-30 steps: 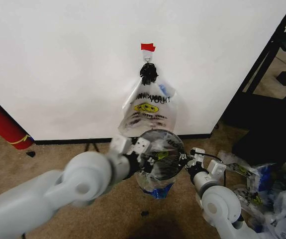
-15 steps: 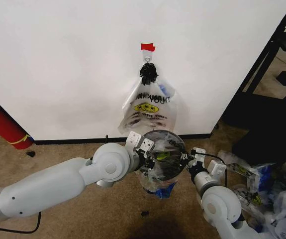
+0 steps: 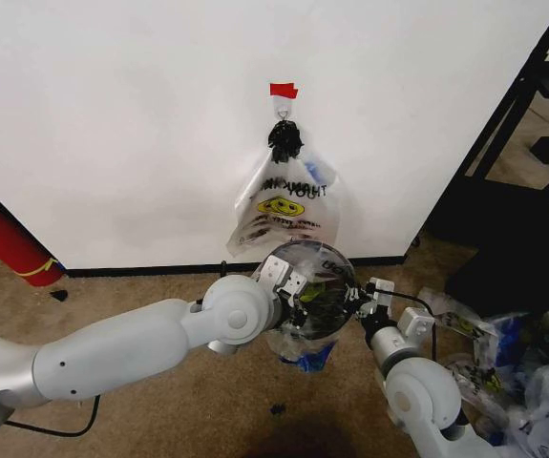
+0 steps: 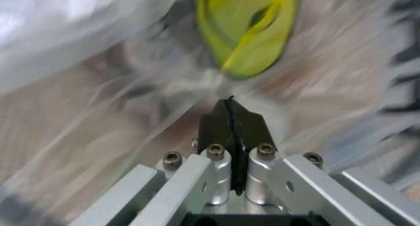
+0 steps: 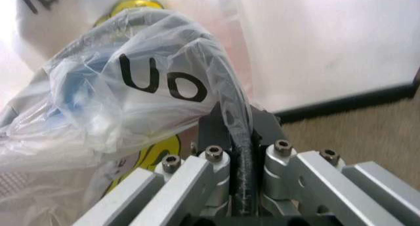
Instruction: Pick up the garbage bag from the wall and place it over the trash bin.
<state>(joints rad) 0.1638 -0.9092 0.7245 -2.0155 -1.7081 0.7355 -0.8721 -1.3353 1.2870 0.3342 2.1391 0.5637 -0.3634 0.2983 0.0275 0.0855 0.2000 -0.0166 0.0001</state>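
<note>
Gripping garbage bag [image 3: 305, 310] over trash bin [image 3: 324, 260]: both hands [image 3: 298, 294] [image 3: 362, 298]; tan carpet [image 3: 140, 286]; white wall [image 3: 112, 114].

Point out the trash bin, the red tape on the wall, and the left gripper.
trash bin [image 3: 324, 256]: head view, on its black rim.
red tape [image 3: 284, 91]: head view, middle of the strip.
left gripper [image 4: 229, 102]: left wrist view, at the closed fingertips.

The bin [image 3: 309, 303] is largely covered by the bag [image 3: 305, 336]. The bag is rendered smeared and unreadable in the left wrist view.
</note>
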